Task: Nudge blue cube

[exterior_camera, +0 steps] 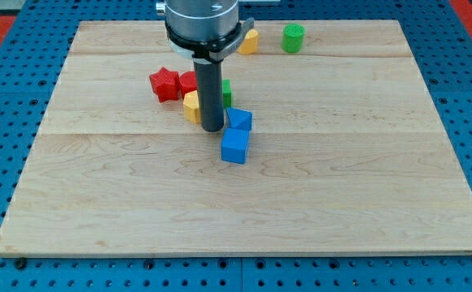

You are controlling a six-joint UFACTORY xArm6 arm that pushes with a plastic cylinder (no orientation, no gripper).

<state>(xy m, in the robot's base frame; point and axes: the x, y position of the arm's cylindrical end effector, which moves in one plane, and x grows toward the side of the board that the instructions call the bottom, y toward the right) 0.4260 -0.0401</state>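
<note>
The arm carries no hand – it ends in a straight dark rod, so there is nothing to be clenched or released, and nothing is grasped. The rod comes down from the metal mount at the view's top, and the tip [212,129] rests on the wooden desk [358,203] a little above the board's middle. The blue cube [234,147] lies just beside the tip, at about four o'clock from it, apart from the rod by a narrow gap. A second blue block [240,120], its shape harder to read, sits at about two o'clock from the tip and touches or nearly touches the cube's upper edge. At nine to ten o'clock from the tip a yellow block [191,105] presses close against the rod – whether they touch cannot be told. Farther out at ten o'clock stands a red star-shaped block [165,83], with another red block [188,83] beside it. A sliver of green block [227,92] shows behind the rod. Near the board's top edge sit a yellow block [249,41] and a green cylinder [293,37], well apart from the tip.
</note>
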